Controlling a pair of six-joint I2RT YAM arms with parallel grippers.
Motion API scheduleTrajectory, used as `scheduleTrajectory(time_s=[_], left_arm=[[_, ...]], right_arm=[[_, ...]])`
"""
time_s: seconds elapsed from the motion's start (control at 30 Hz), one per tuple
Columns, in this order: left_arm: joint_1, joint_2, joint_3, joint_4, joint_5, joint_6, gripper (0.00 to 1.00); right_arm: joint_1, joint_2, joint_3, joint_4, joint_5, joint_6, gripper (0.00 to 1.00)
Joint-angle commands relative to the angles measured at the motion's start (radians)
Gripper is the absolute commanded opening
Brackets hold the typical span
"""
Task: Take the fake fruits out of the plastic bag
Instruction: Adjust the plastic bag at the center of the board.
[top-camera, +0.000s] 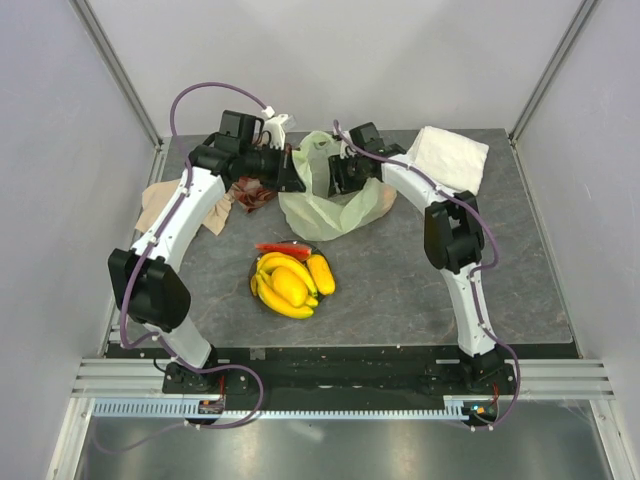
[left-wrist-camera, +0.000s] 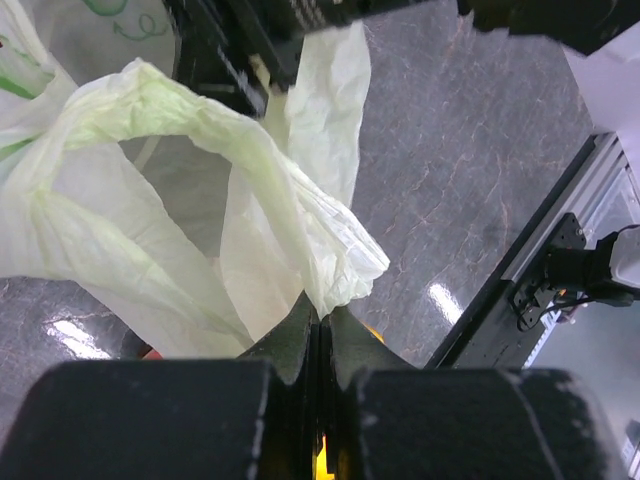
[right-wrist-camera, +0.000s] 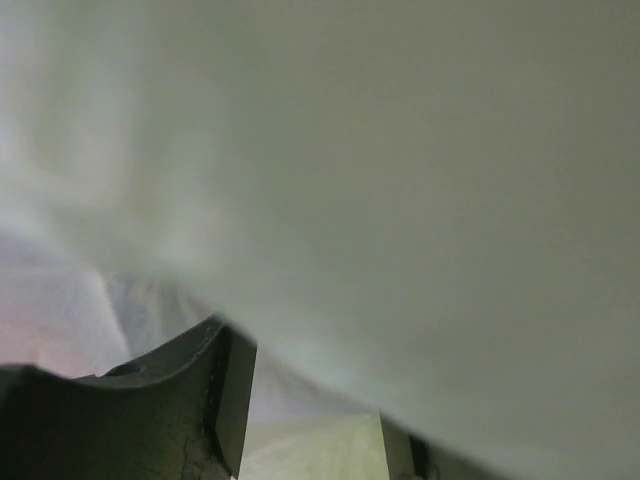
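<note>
While the fruits (top-camera: 290, 280) are sitting heaped at the middle of the table (top-camera: 400, 280), open slate on every side, the bag (top-camera: 335, 208) is being held up open near the far edge between both arms, a towel (top-camera: 447, 156) at the far right corner. The left gripper (left-wrist-camera: 318, 320) is clamping the bag's rim; the right gripper (top-camera: 342, 180) is pressing against film, its jaws about half open.

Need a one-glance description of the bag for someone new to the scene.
On the dark table, look at the middle of the far side, where the left gripper pinches it. The bag is thin, crinkly, pale yellow-green film; the towel to its right is thick and white, the cloth to its left tan.
</note>
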Motion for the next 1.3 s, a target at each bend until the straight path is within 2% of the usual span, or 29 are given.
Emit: scheduleTrajectory(time_s=[0.0, 0.13, 0.23, 0.5, 0.6, 0.73, 0.87, 0.93, 1.07, 1.27], left_arm=[[-0.045, -0.010, 0.015, -0.005, -0.016, 0.069, 0.01], [-0.119, 0.002, 0.044, -0.008, -0.014, 0.114, 0.02], [-0.162, 0.035, 0.073, -0.009, -0.032, 0.160, 0.02], [-0.206, 0.163, 0.173, -0.006, -0.059, 0.143, 0.02], [-0.209, 0.190, 0.193, -0.003, -0.062, 0.140, 0.02], [-0.211, 0.200, 0.202, -0.002, -0.066, 0.136, 0.02], [-0.211, 0.195, 0.182, -0.002, -0.066, 0.134, 0.02], [-0.212, 0.198, 0.176, 0.004, -0.066, 0.125, 0.02], [-0.217, 0.201, 0.181, 0.012, -0.065, 0.117, 0.02], [-0.219, 0.187, 0.172, 0.011, -0.079, 0.116, 0.02]], right_arm=[[-0.054, -0.128, 0.029, -0.024, 0.172, -0.154, 0.57], [-0.054, -0.229, -0.092, -0.020, 0.311, -0.314, 0.64], [-0.060, -0.266, -0.170, -0.021, 0.471, -0.403, 0.68], [-0.116, -0.366, -0.350, -0.021, 0.471, -0.455, 0.75], [-0.129, -0.355, -0.379, -0.024, 0.453, -0.449, 0.72], [-0.129, -0.430, -0.367, 0.008, 0.405, -0.446, 0.71], [-0.123, -0.528, -0.396, 0.054, 0.194, -0.458, 0.71], [-0.110, -0.551, -0.448, 0.112, 0.146, -0.429, 0.71], [-0.086, -0.466, -0.453, 0.155, 0.079, -0.374, 0.70], [-0.108, -0.265, -0.325, 0.157, 0.048, -0.274, 0.69]])
